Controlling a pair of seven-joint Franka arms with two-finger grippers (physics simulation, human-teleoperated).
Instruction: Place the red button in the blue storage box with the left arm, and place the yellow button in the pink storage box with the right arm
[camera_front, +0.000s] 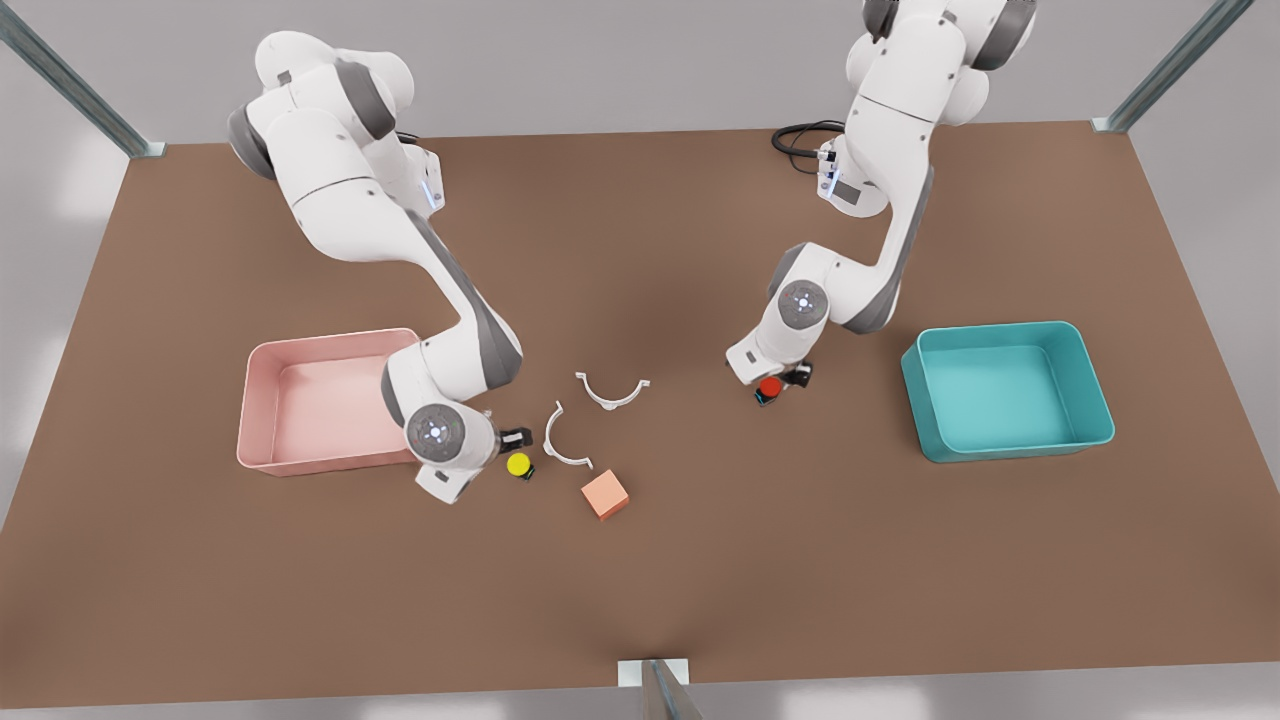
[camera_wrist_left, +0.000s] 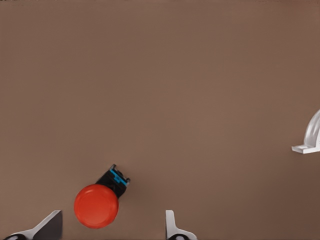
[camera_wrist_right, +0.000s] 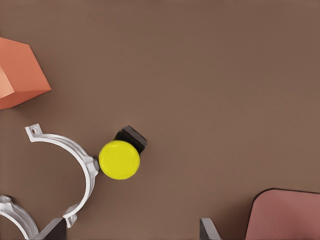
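Going from the front view's left, the pink storage box (camera_front: 262, 400) is sitting on the brown table (camera_front: 640, 600), and the arm reaching down beside it is the right arm, since its wrist camera is looking at the yellow button (camera_front: 518, 464). The right gripper (camera_front: 505, 452) is hanging just over that button with its jaws spread wide and nothing between them; in the right wrist view the two fingertips (camera_wrist_right: 55, 230) are standing well apart on either side of the yellow cap (camera_wrist_right: 119, 159), which is standing upright touching a white curved clamp (camera_wrist_right: 75, 167). A second white clamp (camera_front: 611, 390) and a small orange cube (camera_front: 605, 495) are lying near the middle of the table. Further right, the left gripper (camera_front: 782, 385) is poised low over the red button (camera_front: 768, 388), also wide open and empty; the left wrist view is showing the red cap (camera_wrist_left: 96, 206) lying between the fingertips (camera_wrist_left: 172, 227), nearer one side. The blue storage box (camera_front: 1085, 385) is waiting at the front view's right, well apart from the red button. Both arms seem to be in the reaching step, before any grasp. Next, each gripper probably needs to be lowering around its button and closing, the right one taking care not to be catching the clamp.
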